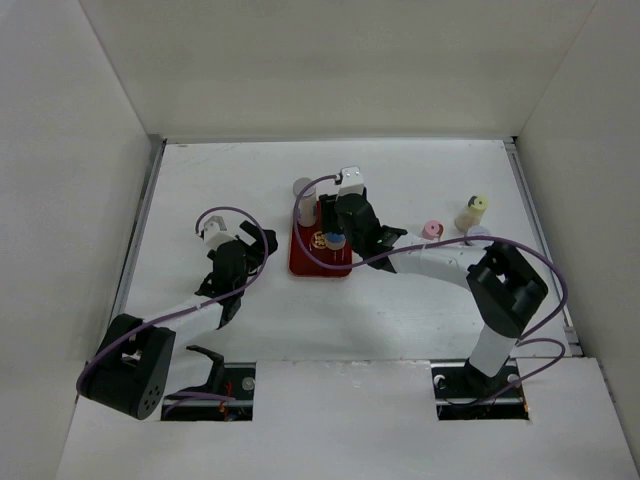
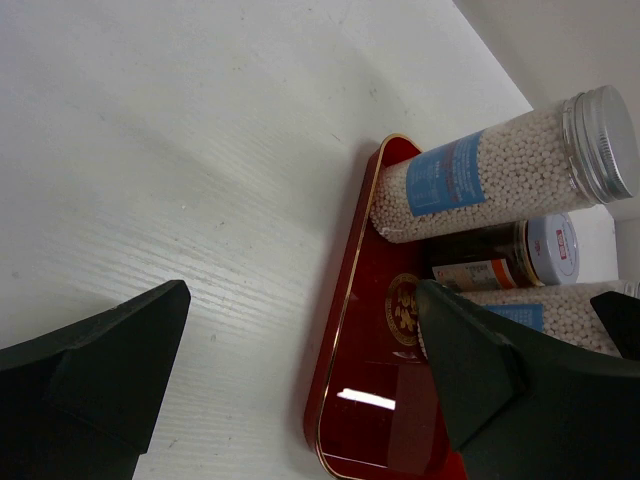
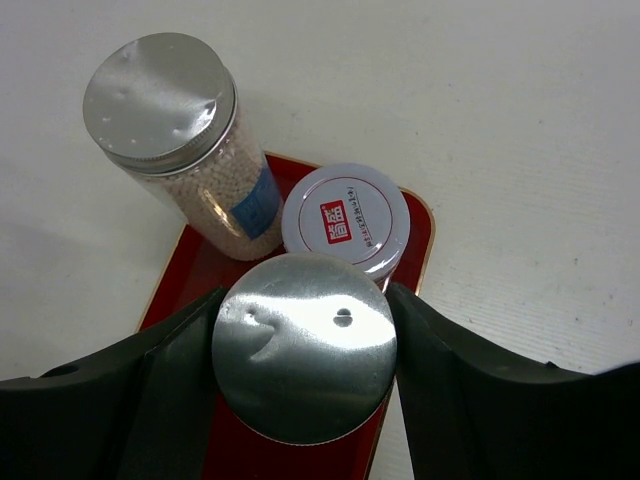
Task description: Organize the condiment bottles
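My right gripper (image 1: pixel 345 225) (image 3: pixel 305 300) is shut on a silver-lidded bottle (image 3: pixel 305 365) that stands on the red tray (image 3: pixel 170 275). Behind it on the tray are a white patterned-lid jar (image 3: pixel 345 220) (image 1: pixel 335 241) and a silver-lidded bottle of white beads with a blue label (image 3: pixel 165 110) (image 1: pixel 303 190). My left gripper (image 1: pixel 250 258) (image 2: pixel 300 295) is open and empty, just left of the tray (image 2: pixel 365 400). The left wrist view shows the blue-label bottle (image 2: pixel 480 175) and the jar (image 2: pixel 550 245). A pink-lidded bottle (image 1: pixel 432 230) and a cream bottle with a yellow cap (image 1: pixel 472 213) stand on the table to the right.
A small pale-lidded object (image 1: pixel 478 236) sits beside the cream bottle. White walls close the table (image 1: pixel 240 180) on the left, back and right. The right arm's forearm (image 1: pixel 440 262) lies across the table just in front of the pink bottle.
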`<state>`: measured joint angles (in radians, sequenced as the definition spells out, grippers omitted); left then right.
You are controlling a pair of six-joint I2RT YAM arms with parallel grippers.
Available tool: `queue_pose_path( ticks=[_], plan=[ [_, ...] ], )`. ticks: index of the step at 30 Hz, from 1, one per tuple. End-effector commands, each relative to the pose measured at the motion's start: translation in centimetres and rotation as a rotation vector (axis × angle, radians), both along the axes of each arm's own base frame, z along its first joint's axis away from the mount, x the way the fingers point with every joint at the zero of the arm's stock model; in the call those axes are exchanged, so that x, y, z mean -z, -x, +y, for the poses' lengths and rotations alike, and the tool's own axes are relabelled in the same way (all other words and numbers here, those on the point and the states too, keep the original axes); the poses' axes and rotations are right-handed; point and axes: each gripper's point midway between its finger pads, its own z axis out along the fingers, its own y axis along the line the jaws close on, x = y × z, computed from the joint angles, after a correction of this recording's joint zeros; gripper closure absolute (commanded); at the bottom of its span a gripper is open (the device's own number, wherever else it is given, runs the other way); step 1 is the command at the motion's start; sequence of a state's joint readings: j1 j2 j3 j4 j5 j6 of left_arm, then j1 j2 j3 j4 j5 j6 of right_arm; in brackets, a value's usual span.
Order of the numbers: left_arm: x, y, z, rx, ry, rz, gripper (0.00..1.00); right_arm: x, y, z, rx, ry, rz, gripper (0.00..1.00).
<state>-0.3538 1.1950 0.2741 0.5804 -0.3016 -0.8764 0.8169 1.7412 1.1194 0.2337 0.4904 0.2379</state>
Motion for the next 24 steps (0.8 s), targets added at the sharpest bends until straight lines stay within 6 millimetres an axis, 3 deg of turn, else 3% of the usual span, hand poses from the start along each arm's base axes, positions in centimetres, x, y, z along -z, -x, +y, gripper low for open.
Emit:
queue_pose_path(
  ticks=[1, 7, 11, 15, 17, 19, 22, 24],
  plan=[
    [-1.2, -0.3, 0.0, -0.004, 0.025, -0.050, 0.00, -3.9, -1.9, 0.8, 0.043, -0.078, -0.113, 0.41],
    [-1.2, -0.4, -0.1, -0.003, 0.025, -0.047, 0.00, -3.4, -1.9, 0.9, 0.034, -0.055, -0.093, 0.18],
    [-1.0, -0.3, -0.1, 0.001, 0.025, -0.040, 0.00, -5.2, -0.9, 0.1, 0.033, -0.091, -0.100, 0.10],
    [-1.0, -0.3, 0.0, -0.003, 0.024, -0.042, 0.00, -7.9, 1.2, -2.4, 0.053, -0.141, -0.136, 0.04],
    [-1.0, -0.3, 0.0, -0.002, 0.025, -0.040, 0.00, -8.6, 1.7, -5.3, 0.107, -0.165, -0.155, 0.03],
    [-1.2, -0.3, 0.0, -0.004, 0.028, -0.049, 0.00, -8.3, 1.6, -9.7, 0.228, -0.158, -0.165, 0.04],
    [-0.9, -0.3, -0.2, 0.005, 0.026, -0.039, 0.00, -5.8, 1.9, -17.3, 0.469, -0.115, -0.143, 0.06],
    [-1.0, -0.3, -0.3, 0.009, 0.030, -0.041, 0.00, -3.8, 2.2, -20.8, 0.577, -0.071, -0.097, 0.05]
  ],
)
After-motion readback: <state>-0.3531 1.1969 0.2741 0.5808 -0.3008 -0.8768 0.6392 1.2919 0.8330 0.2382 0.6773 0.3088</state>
